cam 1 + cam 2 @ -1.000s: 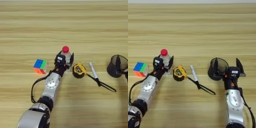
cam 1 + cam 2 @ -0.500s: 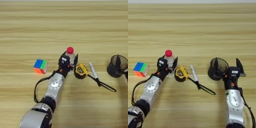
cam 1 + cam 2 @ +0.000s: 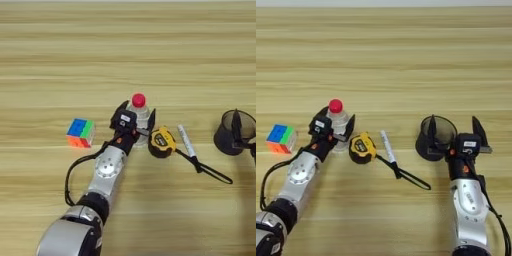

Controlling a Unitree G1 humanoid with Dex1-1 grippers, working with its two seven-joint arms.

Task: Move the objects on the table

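Beside ridged yellow-black tape measure (image 3: 162,142), clear bottle (image 3: 139,114)

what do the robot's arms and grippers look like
Both arms are silver-grey metal with round joint housings, darkening to black near the body, each with a thin black cable looped alongside. The left gripper and right gripper are black with pointed fingers, small white labels and orange-red marks at the wrist.

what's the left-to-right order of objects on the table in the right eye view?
Puzzle cube → bottle with red cap, between the left claw's fingers → tape measure → marker → dark cup, with one finger of the right claw above it.
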